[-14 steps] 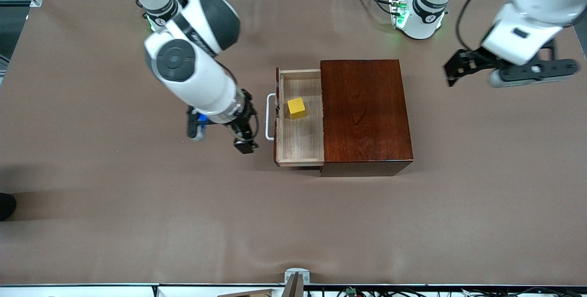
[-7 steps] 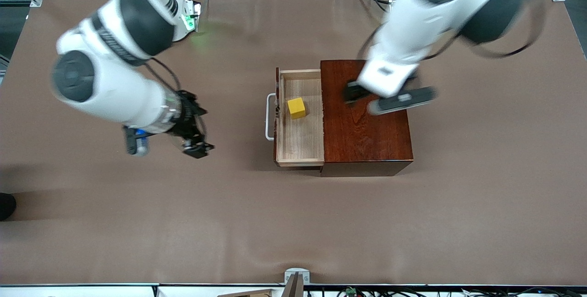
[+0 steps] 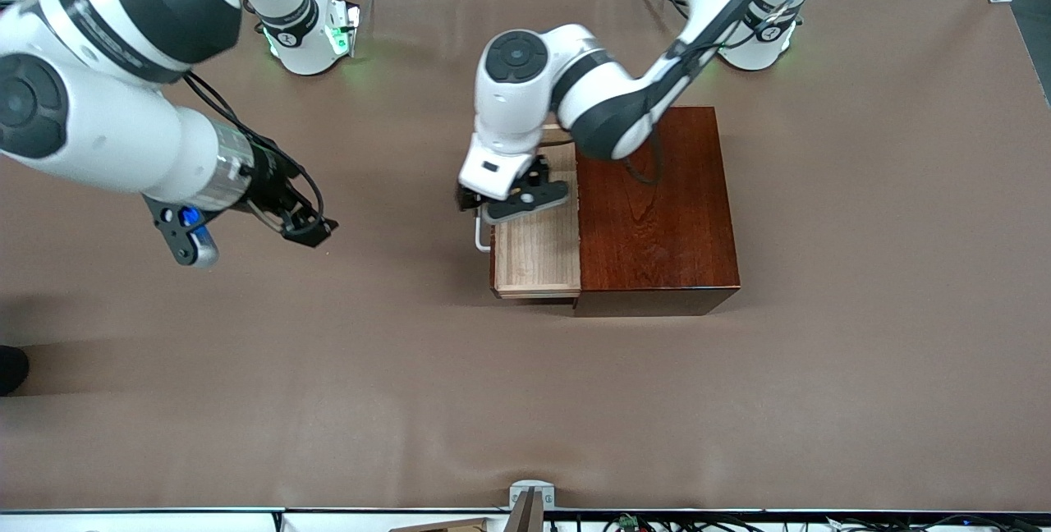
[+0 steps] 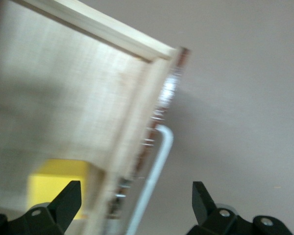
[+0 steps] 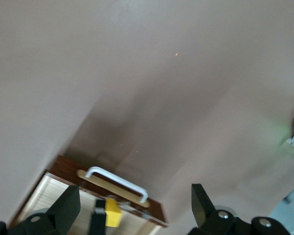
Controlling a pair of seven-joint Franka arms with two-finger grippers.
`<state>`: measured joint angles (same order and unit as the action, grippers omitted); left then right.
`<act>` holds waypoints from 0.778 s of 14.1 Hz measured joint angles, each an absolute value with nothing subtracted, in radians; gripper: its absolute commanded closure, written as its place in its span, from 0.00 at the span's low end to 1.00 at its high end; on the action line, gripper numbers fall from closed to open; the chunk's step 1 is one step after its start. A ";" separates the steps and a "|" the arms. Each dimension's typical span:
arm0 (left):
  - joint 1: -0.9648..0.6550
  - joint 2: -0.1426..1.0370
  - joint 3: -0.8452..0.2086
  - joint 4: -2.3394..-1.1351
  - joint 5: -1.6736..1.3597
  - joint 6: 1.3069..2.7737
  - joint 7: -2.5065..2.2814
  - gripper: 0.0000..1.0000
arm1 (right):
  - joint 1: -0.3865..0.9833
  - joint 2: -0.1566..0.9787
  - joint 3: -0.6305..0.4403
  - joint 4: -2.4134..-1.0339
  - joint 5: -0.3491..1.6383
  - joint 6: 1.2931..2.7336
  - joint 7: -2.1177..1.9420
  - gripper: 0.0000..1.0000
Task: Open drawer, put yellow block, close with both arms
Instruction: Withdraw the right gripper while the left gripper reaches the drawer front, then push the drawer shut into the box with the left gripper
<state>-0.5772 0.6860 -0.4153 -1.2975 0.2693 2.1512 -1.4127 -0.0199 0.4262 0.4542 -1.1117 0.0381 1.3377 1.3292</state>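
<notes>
I see the drawer (image 3: 538,257) pulled out of the dark wooden box (image 3: 653,204) toward the right arm's end of the table, its light wood tray open to the front camera. The yellow block (image 4: 56,188) sits inside that tray, close to the drawer's front panel; in the front view the left arm hides it, but both wrist views catch it. The white handle (image 4: 154,178) sticks out from the reddish drawer front, and only its lower end shows in the front view. Left arm reaches from its base across the box top, and the left gripper (image 3: 513,197) hangs over the front edge of the drawer, right above the handle. Its fingers (image 4: 63,200) are spread wide: in the left wrist view one fingertip lies over the block's side of the front panel, the other over bare table, with the handle between them. I see nothing pinched and can't tell if either pad touches the drawer. Right gripper (image 3: 305,230) is over the brown table cover (image 3: 525,401), well apart from the drawer, toward the right arm's end. Its fingers are wide apart too and empty; the right wrist view looks past them to the drawer front, handle and block. Right arm is moving there.
</notes>
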 measured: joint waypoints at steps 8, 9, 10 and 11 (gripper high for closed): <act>-0.716 0.751 -0.355 -1.268 0.269 2.415 -1.691 0.00 | -0.029 0.312 0.203 -1.112 0.038 1.166 0.585 0.00; -0.725 0.756 -0.355 -1.265 0.269 2.436 -1.712 0.00 | -0.029 0.299 0.173 -1.113 0.038 1.152 0.475 0.00; -0.732 0.760 -0.354 -1.260 0.269 2.455 -1.730 0.00 | -0.030 0.287 0.147 -1.118 0.038 1.145 0.385 0.00; -0.736 0.761 -0.353 -1.254 0.269 2.469 -1.738 0.00 | -0.030 0.274 0.126 -1.130 0.038 1.145 0.330 0.00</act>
